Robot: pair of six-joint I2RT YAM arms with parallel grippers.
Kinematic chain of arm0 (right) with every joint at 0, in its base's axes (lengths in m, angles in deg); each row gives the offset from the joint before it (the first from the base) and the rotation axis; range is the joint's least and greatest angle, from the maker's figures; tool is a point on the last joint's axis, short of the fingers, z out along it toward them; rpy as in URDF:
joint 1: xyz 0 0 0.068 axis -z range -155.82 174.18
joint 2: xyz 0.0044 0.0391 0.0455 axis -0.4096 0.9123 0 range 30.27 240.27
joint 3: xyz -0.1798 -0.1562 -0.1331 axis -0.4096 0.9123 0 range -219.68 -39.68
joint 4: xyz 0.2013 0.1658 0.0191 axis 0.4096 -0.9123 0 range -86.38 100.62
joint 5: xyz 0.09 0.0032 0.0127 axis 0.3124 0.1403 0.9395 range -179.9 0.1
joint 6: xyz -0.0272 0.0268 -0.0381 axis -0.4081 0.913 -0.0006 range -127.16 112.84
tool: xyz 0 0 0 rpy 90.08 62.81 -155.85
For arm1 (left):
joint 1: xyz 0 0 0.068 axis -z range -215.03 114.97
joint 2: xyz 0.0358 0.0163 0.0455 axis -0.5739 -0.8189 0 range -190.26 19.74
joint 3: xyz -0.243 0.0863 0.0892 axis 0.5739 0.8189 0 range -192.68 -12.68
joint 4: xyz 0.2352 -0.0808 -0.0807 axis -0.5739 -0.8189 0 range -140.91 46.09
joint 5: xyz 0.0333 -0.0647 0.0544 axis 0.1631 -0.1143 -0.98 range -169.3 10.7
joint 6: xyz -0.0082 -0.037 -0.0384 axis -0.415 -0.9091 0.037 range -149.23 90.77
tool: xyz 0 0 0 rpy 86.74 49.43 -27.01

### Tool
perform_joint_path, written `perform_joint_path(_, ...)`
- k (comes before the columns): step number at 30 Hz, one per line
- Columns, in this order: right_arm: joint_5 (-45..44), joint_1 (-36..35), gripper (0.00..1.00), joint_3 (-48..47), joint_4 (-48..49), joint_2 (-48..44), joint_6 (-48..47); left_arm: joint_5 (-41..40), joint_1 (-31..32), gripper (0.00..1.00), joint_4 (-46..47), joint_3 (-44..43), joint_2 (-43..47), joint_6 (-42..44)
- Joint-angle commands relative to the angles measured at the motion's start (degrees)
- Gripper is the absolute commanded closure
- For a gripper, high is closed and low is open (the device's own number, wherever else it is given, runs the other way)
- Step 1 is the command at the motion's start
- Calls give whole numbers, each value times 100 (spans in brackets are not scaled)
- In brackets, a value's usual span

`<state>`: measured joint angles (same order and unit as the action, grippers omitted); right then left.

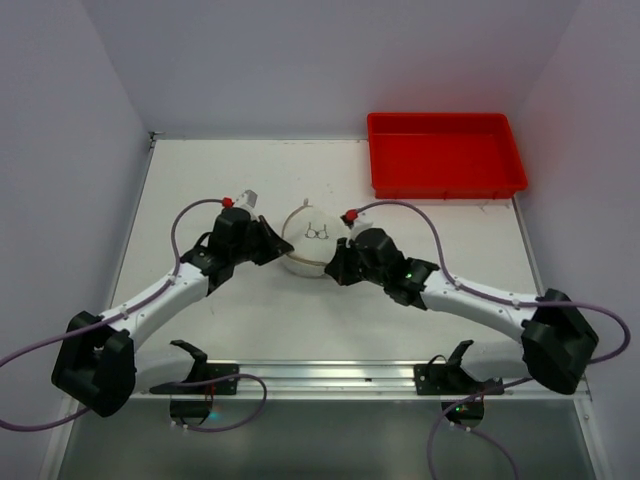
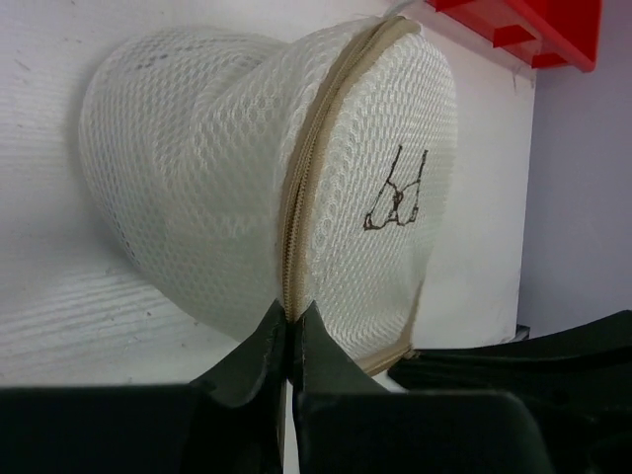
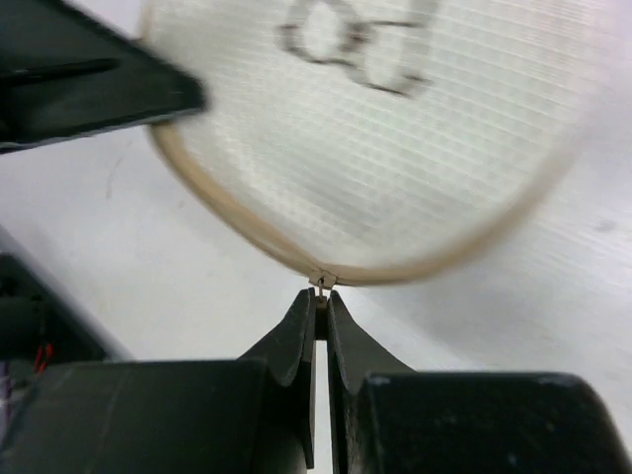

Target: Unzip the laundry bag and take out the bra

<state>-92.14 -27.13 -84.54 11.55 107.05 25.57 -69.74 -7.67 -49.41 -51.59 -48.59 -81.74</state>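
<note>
The white mesh laundry bag (image 1: 308, 240) stands at the table's middle, its round face with a black line drawing (image 2: 397, 190) tilted up. A beige zipper (image 2: 301, 197) runs round its rim and looks closed. My left gripper (image 2: 290, 314) is shut on the zipper seam at the bag's left side (image 1: 275, 243). My right gripper (image 3: 321, 299) is shut on the small metal zipper pull (image 3: 323, 282) at the rim, at the bag's right side (image 1: 337, 262). The bra is hidden inside the bag.
A red plastic tray (image 1: 443, 155) sits at the back right and shows in the left wrist view (image 2: 523, 30). Walls close the table at left, back and right. The left gripper's finger (image 3: 89, 84) shows in the right wrist view.
</note>
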Motion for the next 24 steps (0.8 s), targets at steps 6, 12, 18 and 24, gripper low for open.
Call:
perform_joint_path(6,-227,833,100,778,-726,-1376,-724,317,-635,100,-258,-606,-355,1224)
perform_joint_path(12,742,254,100,383,319,-621,-180,933,-635,97,-497,-2092,-1620,1964)
perform_joint_path(18,874,-476,100,-768,1242,926,391,1118,-722,31,-400,-2543,-1789,1595)
perform_joint_path(24,488,-494,100,-1103,1516,1340,550,214,-969,0,-654,-1340,-463,1191)
